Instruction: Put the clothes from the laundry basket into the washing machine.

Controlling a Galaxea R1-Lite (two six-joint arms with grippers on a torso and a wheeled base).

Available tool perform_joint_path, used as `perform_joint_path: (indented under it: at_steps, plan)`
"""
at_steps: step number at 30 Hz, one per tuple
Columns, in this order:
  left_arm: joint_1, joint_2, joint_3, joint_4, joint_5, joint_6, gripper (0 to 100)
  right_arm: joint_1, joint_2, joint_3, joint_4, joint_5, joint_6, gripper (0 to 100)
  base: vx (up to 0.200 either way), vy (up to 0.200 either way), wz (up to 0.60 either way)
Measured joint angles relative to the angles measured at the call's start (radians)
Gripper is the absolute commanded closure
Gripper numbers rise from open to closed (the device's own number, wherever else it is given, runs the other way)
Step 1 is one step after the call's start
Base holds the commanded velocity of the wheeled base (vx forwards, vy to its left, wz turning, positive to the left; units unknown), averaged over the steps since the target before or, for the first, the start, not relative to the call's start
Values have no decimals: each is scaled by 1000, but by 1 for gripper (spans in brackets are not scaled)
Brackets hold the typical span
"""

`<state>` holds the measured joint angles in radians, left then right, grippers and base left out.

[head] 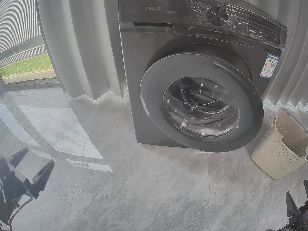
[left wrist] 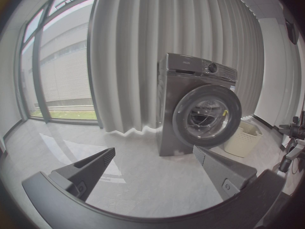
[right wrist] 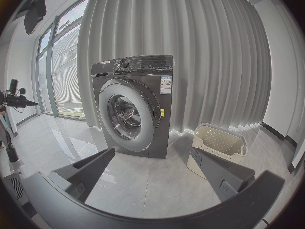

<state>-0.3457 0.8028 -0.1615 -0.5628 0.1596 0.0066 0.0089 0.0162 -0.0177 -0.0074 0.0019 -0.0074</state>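
Observation:
The dark grey washing machine (head: 192, 64) stands against the curtain, its round door (head: 200, 101) hinged out partly ajar (right wrist: 127, 115). A cream perforated laundry basket (head: 284, 145) stands on the floor to the machine's right (right wrist: 219, 143) (left wrist: 243, 140); I see no clothes inside it. My left gripper (head: 30, 166) hangs low at the left, well short of the machine, open and empty (left wrist: 154, 156). My right gripper (head: 298, 196) sits low at the right, in front of the basket, open and empty (right wrist: 152, 158).
Grey tiled floor (head: 144, 183) stretches between me and the machine. White pleated curtains (head: 83, 39) hang behind it, with a floor-length window (head: 22, 48) to the left. In each wrist view my other arm shows off to the side.

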Motion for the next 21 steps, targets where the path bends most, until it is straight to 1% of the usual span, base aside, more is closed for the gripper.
perform_joint_path:
  at_steps: [4, 7, 9, 13, 14, 17, 19, 21]
  plan:
    - [73, -203, 29, 152, 1, 20, 0, -1, 0, 0, 0, 0, -1, 0, 0, 0, 0]
    - [108, -345, 45, 273, -4, 31, 0, -1, 0, 0, 0, 0, 0, 0, 0, 0, 0]
    - [130, -443, 61, 357, -9, 35, 0, -1, 0, 0, 0, 1, -1, 0, 0, 0, -600]
    - [164, -583, 111, 458, -20, 37, 0, 0, 0, 0, 0, 5, -3, 0, 0, 0, -600]
    - [173, -608, 123, 484, -22, 35, 0, 0, 0, 0, 0, 6, -4, 0, 0, 0, 0]
    - [189, -657, 136, 495, -26, 11, 0, 0, 0, 0, 0, 6, -4, 0, 0, 0, 0]
    - [196, -675, 139, 494, -26, 5, 0, -1, 0, 0, 0, 6, -3, 0, 0, 0, 0]
    - [213, -689, 142, 492, -26, 5, 0, -1, 0, 0, 0, 6, -3, 0, 0, 0, 0]
